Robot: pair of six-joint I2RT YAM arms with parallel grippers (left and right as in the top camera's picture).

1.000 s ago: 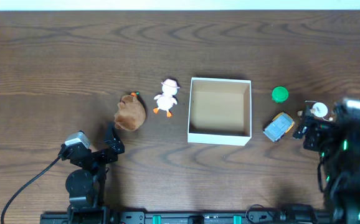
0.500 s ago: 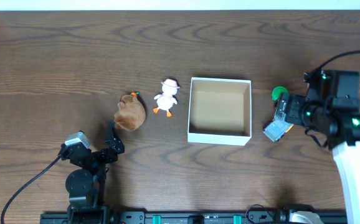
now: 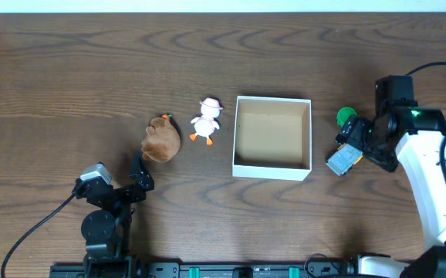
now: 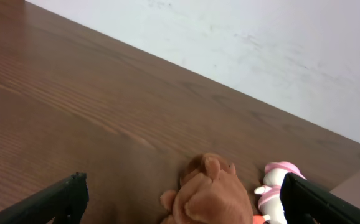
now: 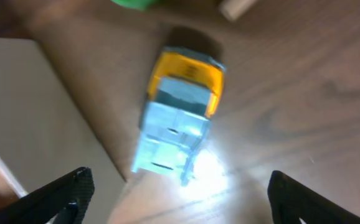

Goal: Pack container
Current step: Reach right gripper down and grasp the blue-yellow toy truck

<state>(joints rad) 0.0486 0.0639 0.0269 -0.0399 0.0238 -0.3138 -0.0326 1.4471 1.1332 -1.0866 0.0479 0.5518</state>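
Your right gripper (image 5: pixel 179 193) hangs spread wide over one boxy blue-yellow toy truck (image 5: pixel 180 118), at 3 o'clock of the one square cardboard container (image 3: pixel 272 99), mid-table. Left gripper (image 3: pixel 139 174) is spread too and empty. One fuzzy brown plush (image 3: pixel 161 140) and one white duck (image 3: pixel 206 120) sit at the container's 9 o'clock.

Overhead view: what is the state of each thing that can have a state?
container, open, upright, empty.
toy truck, on table, outside container, not gripped.
white duck, lying on table, outside container.
brown plush, on table, outside container.
left end effector, open, empty.
right end effector, open, over toy truck.
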